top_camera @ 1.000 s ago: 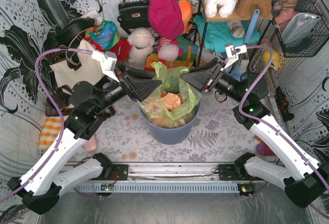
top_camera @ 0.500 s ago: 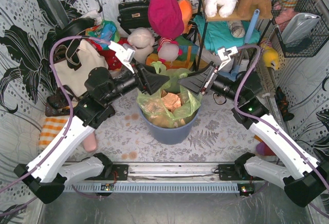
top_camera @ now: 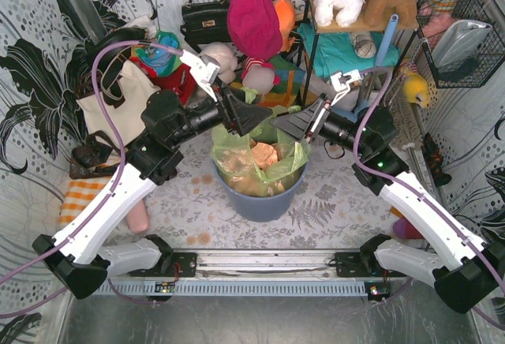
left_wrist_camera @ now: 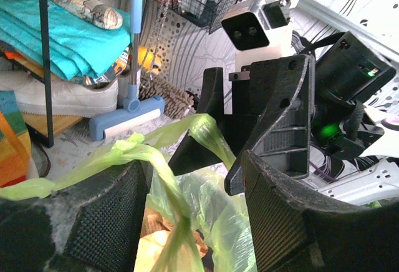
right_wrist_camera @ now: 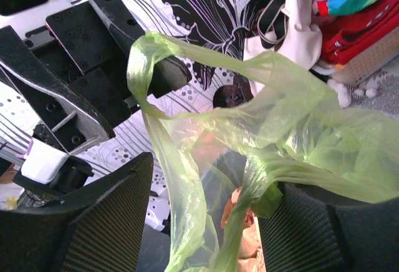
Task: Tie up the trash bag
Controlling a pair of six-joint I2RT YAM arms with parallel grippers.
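The lime-green trash bag (top_camera: 233,164) lines a blue-grey bin (top_camera: 260,199), with tan crumpled paper (top_camera: 264,155) showing inside. My left gripper (top_camera: 262,115) and right gripper (top_camera: 280,125) meet tip to tip just above the bag's back rim. In the left wrist view my left gripper (left_wrist_camera: 193,222) is open, and a twisted bag strand (left_wrist_camera: 146,160) lies over its left finger (left_wrist_camera: 103,222) and runs to the right gripper's fingers (left_wrist_camera: 274,116). In the right wrist view my right gripper (right_wrist_camera: 206,222) is open. Bag plastic (right_wrist_camera: 293,128) drapes over its right finger (right_wrist_camera: 330,234), and a loop hooks round the left gripper's finger (right_wrist_camera: 93,91).
Behind the bin are a magenta cloth bag (top_camera: 254,20), a black handbag (top_camera: 205,16), stuffed toys (top_camera: 217,68) and a shelf rack (top_camera: 347,40). A white tote (top_camera: 118,99) stands at the left and a wire basket (top_camera: 458,44) at the right. A blue broom (left_wrist_camera: 132,66) leans by the shelf.
My left arm has swung up and to the right until its gripper is over the bin's back rim. The right gripper has sunk a little. The bag's top flaps are drawn up between them.
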